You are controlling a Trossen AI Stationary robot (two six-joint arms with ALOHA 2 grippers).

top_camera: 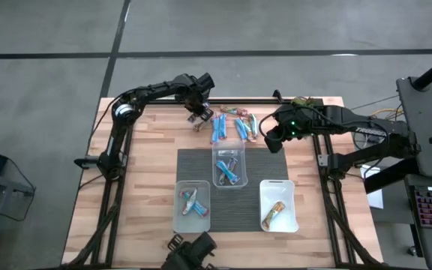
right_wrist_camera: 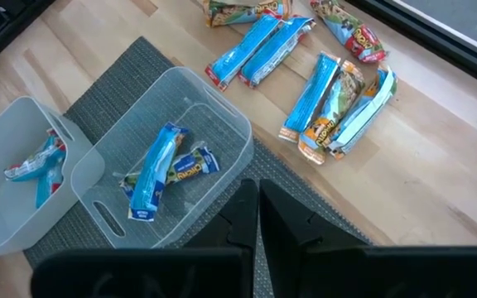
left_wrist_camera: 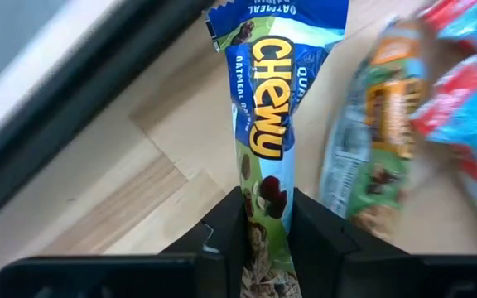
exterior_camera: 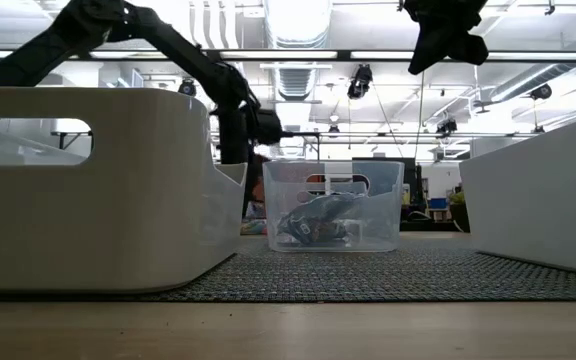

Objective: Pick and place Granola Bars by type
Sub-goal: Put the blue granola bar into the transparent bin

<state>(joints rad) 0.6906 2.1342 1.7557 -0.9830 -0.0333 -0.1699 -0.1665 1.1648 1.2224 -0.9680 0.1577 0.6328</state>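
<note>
**High view: the left arm takes a bar from the loose pile at the table's far edge**

High view, read left to right. The left gripper (top_camera: 198, 118) is down at the left end of the Granola Bars (top_camera: 235, 124) scattered on the bare wood at the far edge of the table. In the left wrist view its fingers (left_wrist_camera: 222, 240) pinch the lower end of a blue Chewy bar (left_wrist_camera: 265, 108); the jaws stand narrowly apart, closed onto the wrapper, and other bars lie just beside it. Nearer the front, on the grey mat (top_camera: 193, 161), stand three tubs: the left tub (top_camera: 191, 206) and the centre tub (top_camera: 229, 166) both hold blue-wrapped bars, and the right tub (top_camera: 278, 204) holds one tan bar. The right gripper (top_camera: 274, 139) hangs over the table just right of the pile, fingers fully closed and holding nothing.

Step in hand, as judged: the pick, with the grasp just made. The next move calls for lifting the bar clear of its neighbours and carrying it to the tub of matching bars; which tub that is cannot be settled here.
</note>
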